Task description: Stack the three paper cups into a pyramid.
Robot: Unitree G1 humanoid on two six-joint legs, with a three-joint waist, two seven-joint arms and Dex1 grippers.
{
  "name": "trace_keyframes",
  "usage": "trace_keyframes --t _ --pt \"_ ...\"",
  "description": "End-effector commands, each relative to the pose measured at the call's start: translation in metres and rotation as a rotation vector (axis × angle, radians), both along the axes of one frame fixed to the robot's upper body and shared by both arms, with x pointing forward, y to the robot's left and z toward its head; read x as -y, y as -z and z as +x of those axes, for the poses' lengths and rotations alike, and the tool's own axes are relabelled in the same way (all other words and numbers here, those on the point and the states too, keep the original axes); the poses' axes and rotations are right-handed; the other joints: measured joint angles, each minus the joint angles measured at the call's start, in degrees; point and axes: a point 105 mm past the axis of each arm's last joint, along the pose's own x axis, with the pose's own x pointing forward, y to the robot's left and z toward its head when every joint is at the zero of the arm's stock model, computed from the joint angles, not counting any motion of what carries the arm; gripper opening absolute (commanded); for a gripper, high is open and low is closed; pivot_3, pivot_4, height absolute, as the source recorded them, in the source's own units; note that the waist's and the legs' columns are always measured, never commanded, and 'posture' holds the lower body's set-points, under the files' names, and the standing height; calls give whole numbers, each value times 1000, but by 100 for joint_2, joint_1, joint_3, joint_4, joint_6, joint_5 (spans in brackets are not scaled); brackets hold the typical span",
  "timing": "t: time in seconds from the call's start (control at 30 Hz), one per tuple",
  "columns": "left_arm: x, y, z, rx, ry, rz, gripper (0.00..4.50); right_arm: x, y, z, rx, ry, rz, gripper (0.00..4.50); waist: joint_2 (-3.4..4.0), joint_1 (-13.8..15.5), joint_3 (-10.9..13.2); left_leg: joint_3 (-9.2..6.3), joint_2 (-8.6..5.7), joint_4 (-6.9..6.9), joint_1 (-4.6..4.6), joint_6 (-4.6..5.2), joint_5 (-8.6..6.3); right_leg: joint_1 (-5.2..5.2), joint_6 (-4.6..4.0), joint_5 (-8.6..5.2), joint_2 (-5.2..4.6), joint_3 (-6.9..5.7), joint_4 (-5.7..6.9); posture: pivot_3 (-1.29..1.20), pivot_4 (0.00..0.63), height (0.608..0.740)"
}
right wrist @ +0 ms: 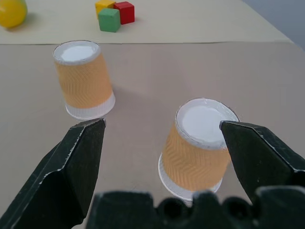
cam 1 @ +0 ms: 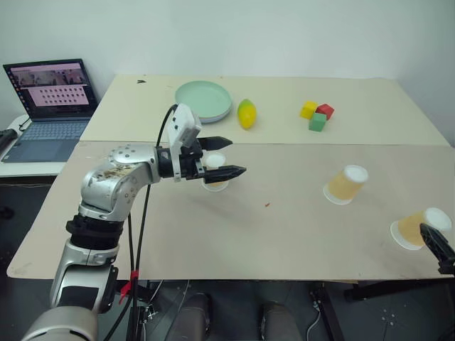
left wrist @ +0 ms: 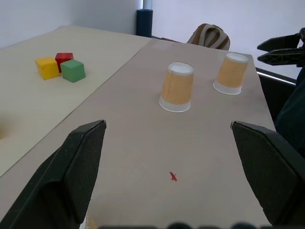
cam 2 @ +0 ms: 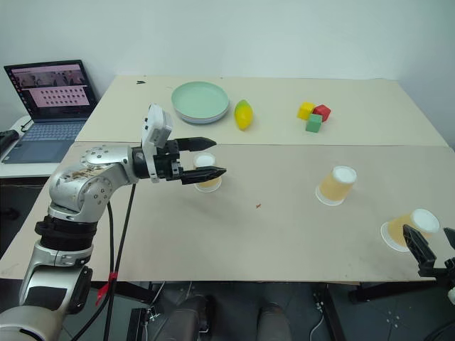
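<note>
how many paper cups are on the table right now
3. One cup sits below the left end effector's open fingers, one right of mid-table, one near the right front edge by the right end effector.

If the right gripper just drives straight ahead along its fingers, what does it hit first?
Most likely the nearest paper cup, standing upside down just ahead of the open right gripper and between its fingers. The second cup sits farther off to one side; depth is hard to judge.

On your long tan table (cam 1: 284, 234), three upside-down tan-orange paper cups stood apart: one (cam 2: 207, 172) at the left, below the left gripper's (cam 1: 224, 156) spread fingers, one (cam 1: 346, 184) right of centre, one (cam 1: 416, 228) at the right edge, just ahead of the right gripper (cam 2: 426, 249). Behind them you had a round pale-green plate (cam 1: 204, 100), an oval yellow lemon (cam 1: 246, 113) to its right, then three small coloured wooden blocks (cam 1: 317, 114) touching.
</note>
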Motion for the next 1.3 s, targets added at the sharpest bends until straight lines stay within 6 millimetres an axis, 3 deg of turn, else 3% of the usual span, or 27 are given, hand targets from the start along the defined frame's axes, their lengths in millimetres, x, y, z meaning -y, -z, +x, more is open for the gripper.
trace_keyframes --t 0.03,0.5,0.7,1.1,1.3 --pt "3 -14 -3 55 23 -7 4483 6 -4 -3 42 26 -22 4500 1 -7 0 1 0 0 0 0 0 0 0 0 0 2 0 0 150 740" --pt "-5 -24 -6 77 11 21 4483 32 24 22 3 18 -10 4500 16 -4 -2 3 -1 0 5 0 0 2 -1 0 1 5 0 0 150 740" --pt "-6 -25 -7 80 2 26 4483 39 20 34 7 1 -33 4500 21 -9 -2 6 -2 0 6 0 0 1 -1 0 1 8 2 0 150 740" --pt "-5 -21 -10 76 -14 21 4483 33 4 66 40 -55 -65 4500 21 -11 -2 9 -3 0 9 1 0 2 0 0 2 11 3 0 150 740" --pt "-4 -21 -12 73 -21 20 4500 31 5 68 24 -72 -75 2810 20 1 -1 10 -11 0 9 1 1 3 -7 5 0 12 3 0 150 740"
